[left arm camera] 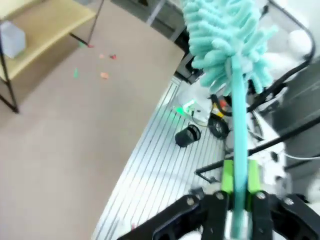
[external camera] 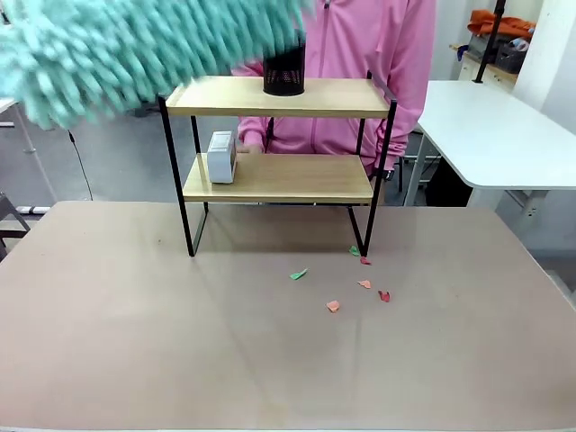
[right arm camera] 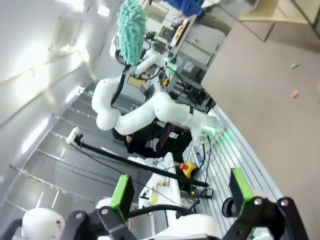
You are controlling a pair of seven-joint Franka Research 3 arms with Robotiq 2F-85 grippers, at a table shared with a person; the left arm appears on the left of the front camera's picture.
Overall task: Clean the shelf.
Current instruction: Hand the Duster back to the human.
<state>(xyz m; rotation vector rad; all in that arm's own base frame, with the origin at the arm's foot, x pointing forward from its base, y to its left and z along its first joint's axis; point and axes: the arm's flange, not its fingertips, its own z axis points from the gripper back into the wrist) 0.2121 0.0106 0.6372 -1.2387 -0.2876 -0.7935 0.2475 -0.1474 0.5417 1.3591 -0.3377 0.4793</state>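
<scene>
The shelf (external camera: 225, 97) stands at the far middle of the brown table (external camera: 135, 342), two light wooden boards in a black frame. A blurred teal fluffy duster (external camera: 108, 54) hangs above its top left corner. In the left wrist view my left gripper (left arm camera: 239, 182) is shut on the duster's teal handle (left arm camera: 237, 120), the fluffy head (left arm camera: 225, 40) pointing away, and the shelf (left arm camera: 45, 25) is at the upper left. My right gripper (right arm camera: 181, 192) is open with nothing between its fingers, off the table's side. From there the duster (right arm camera: 131, 30) is seen raised on the left arm.
A black mesh cup (external camera: 284, 72) stands on the top board and a small grey box (external camera: 221, 157) on the lower one. Several paper scraps (external camera: 334, 306) lie on the table before the shelf's right leg. A person in pink (external camera: 360, 54) stands behind. A white table (external camera: 495, 126) is at the right.
</scene>
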